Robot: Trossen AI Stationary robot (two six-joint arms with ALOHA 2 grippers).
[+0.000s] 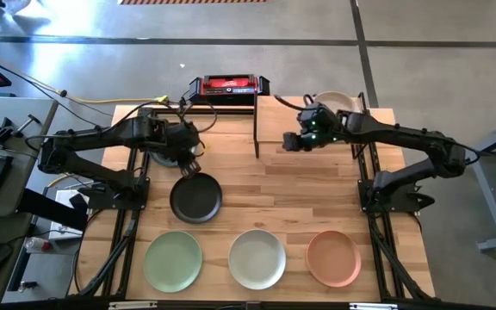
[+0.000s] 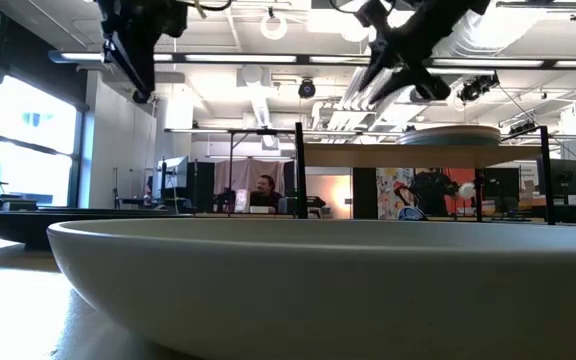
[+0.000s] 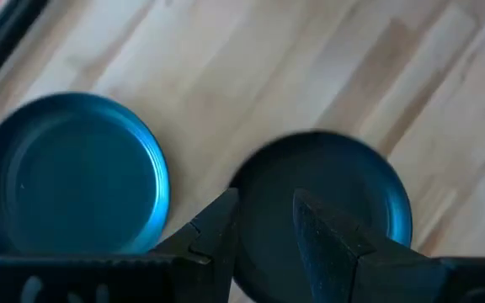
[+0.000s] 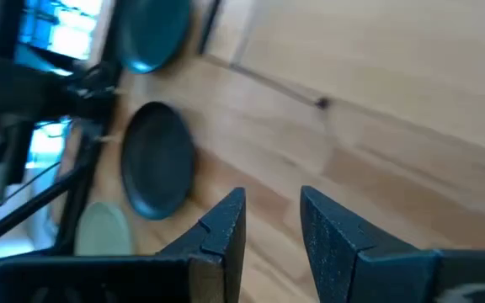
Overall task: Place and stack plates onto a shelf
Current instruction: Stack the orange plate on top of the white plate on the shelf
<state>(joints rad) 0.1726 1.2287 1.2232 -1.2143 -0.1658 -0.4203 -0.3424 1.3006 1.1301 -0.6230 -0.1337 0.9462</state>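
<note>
Showed the left gripper (image 1: 193,168) hanging well above the far rim of a black plate (image 1: 196,200) at the table's (image 1: 300,198) left-centre. Caught its fingers (image 3: 217,231) parted with nothing between them, so read it as empty and ready. Judged this stance the lead-in to a rim pinch, since a shallow plate lying flat offers little else to grasp. Placed another dark plate (image 3: 70,172) just beside the black one and apart from it, largely hidden under the left arm from above.

Recorded three more plates in a row along the near edge, well apart from one another: light green (image 1: 173,260), off-white (image 1: 257,258), salmon (image 1: 333,257). Took the spacing as deliberate, leaving finger room around each rim.

Located the red-and-black box (image 1: 226,86) at the far edge, beside the shelf (image 1: 269,112) and playing no part.

Found a cream plate (image 1: 336,101) resting on the shelf's right half, leaving the left half bare for another.

Showed the right gripper (image 1: 289,142) above the shelf's near edge, its fingers (image 4: 226,227) likewise spread and holding nothing. Judged this arm idle or between fetches, standing high enough to keep off the board.

Reckoned the task early: one plate seen shelved, five on the table.
</note>
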